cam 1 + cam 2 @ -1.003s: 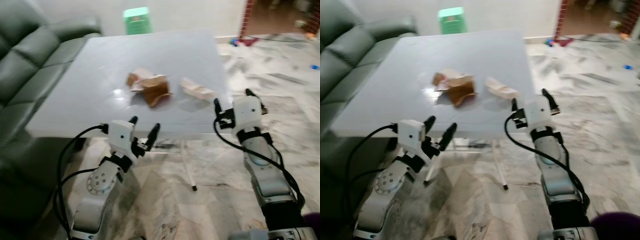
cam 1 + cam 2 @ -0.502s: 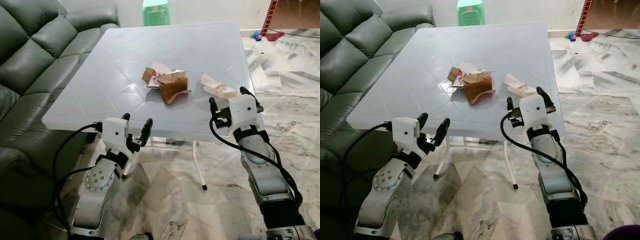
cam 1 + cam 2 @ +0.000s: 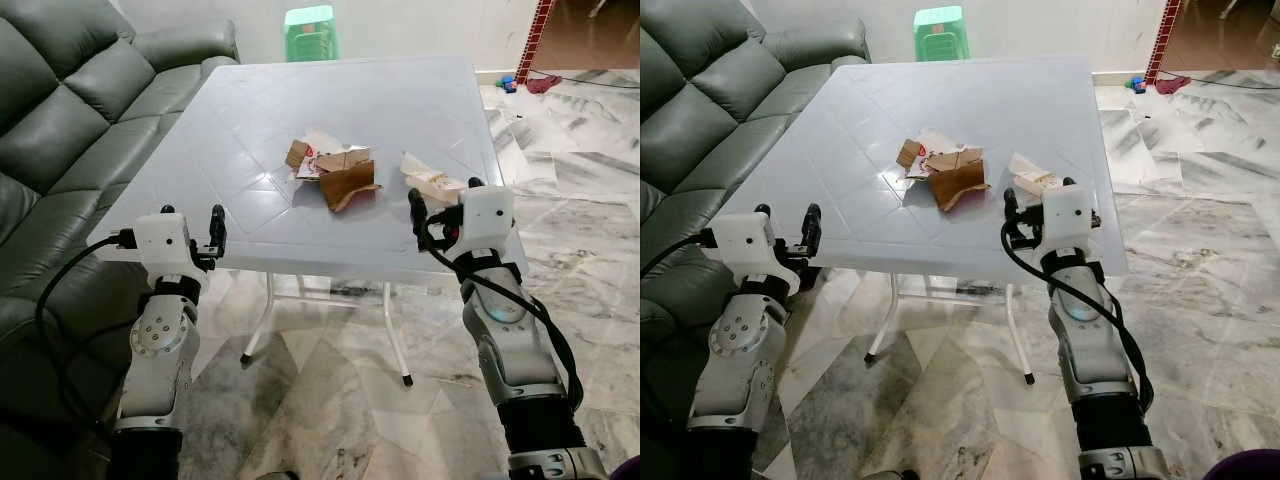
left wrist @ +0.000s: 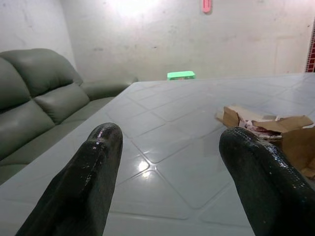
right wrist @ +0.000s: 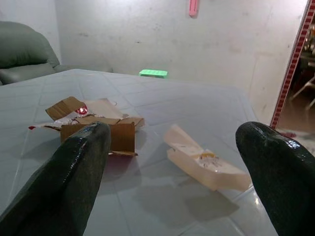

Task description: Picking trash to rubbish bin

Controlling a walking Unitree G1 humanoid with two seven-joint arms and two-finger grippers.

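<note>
A: Nearest items?

B: Left gripper (image 3: 190,222), raised at the near left corner of the white table (image 3: 250,120), fingers spread wide, nothing between them. Right gripper (image 3: 442,198), at the near right edge of the same table, fingers likewise spread wide, nothing held. Silver arms with black cables below each. Marble-pattern floor (image 3: 330,400) underfoot; thin white table legs (image 3: 395,340) standing on it.

A: Task items, position?

B: Torn brown cardboard pieces (image 3: 335,172), heaped near the middle of the tabletop, slightly right of centre, ahead of both grippers and apart from them. One white scrap in the heap with red print (image 5: 81,110); lettering too small to read. Crumpled pale paper wrapper (image 3: 432,180), just right of the cardboard, close ahead of the right gripper, not touching it. Faint yellowish mark on the wrapper in the right wrist view; no legible writing.

A: Left side?

B: Grey-green leather sofa (image 3: 60,120), running along the table's left edge from near to far.

A: Farther back?

B: Green plastic stool (image 3: 310,28), beyond the table's far edge, against the pale wall. Pink object (image 4: 206,5) mounted high on that wall; no text legible. Red-tiled door frame (image 3: 535,35) at far right, small coloured items (image 3: 528,84) on the floor at its foot, too small to identify.
</note>
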